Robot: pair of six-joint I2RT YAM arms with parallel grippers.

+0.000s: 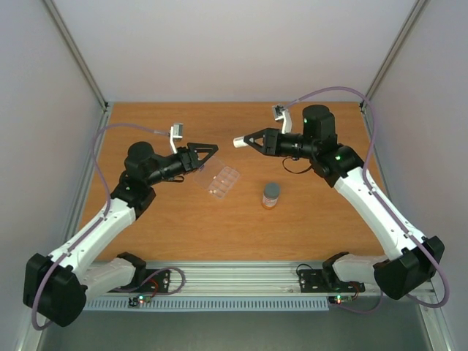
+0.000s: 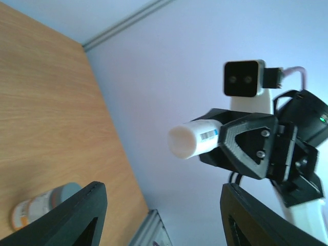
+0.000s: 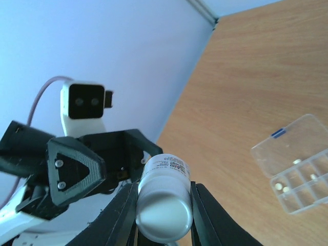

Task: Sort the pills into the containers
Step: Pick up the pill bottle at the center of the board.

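My right gripper (image 1: 254,140) is shut on a white bottle (image 1: 240,142) and holds it on its side above the table, pointing left. In the right wrist view that bottle (image 3: 163,202) fills the gap between the fingers. My left gripper (image 1: 202,155) faces it from the left, open and empty, with both black fingers (image 2: 77,215) apart. The clear pill box (image 1: 223,181) lies open on the table between the arms. Its containers (image 3: 300,182) hold a few pale pills (image 3: 279,187).
A small bottle with a grey cap (image 1: 270,194) stands upright on the wooden table right of the pill box, and it also shows in the left wrist view (image 2: 43,205). White walls enclose the table on three sides.
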